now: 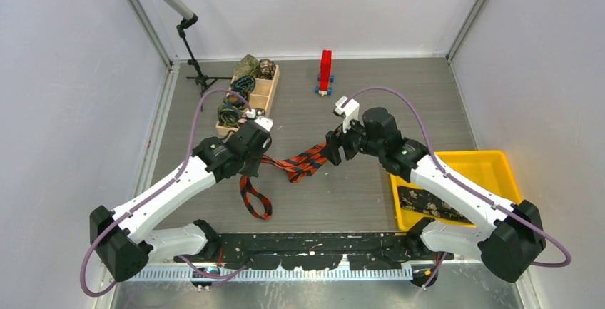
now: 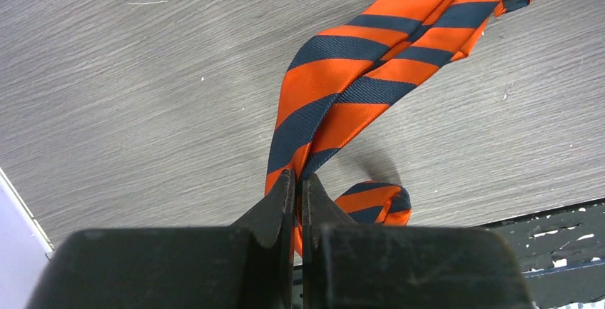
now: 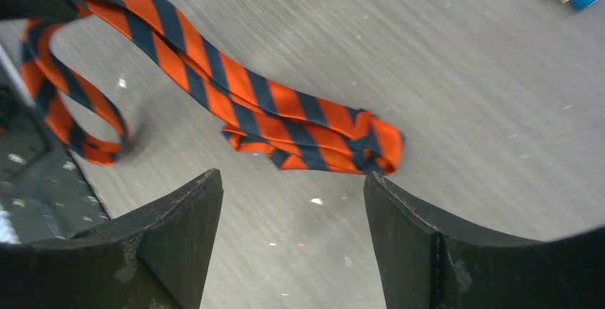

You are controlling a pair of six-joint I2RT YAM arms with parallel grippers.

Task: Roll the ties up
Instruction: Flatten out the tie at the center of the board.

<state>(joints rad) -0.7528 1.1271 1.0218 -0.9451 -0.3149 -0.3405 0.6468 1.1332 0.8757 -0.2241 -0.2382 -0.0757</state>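
Observation:
An orange tie with dark stripes [image 1: 300,163] lies doubled on the grey table between the arms. My left gripper [image 2: 300,180] is shut on the orange tie [image 2: 342,88] near its middle, and a loop of it [image 1: 255,198] hangs down toward the near edge. My right gripper [image 3: 292,180] is open and empty just short of the tie's folded wide end [image 3: 314,134]; in the top view the right gripper [image 1: 332,149] sits at that end. Several rolled ties [image 1: 230,113] sit in a wooden box. A dark speckled tie [image 1: 428,202] lies in the yellow tray.
The wooden box [image 1: 262,93] stands at the back left next to a black stand [image 1: 194,59]. A red-and-white toy block on blue wheels [image 1: 324,73] is at the back centre. The yellow tray [image 1: 492,166] is at the right. A black rail [image 1: 307,241] runs along the near edge.

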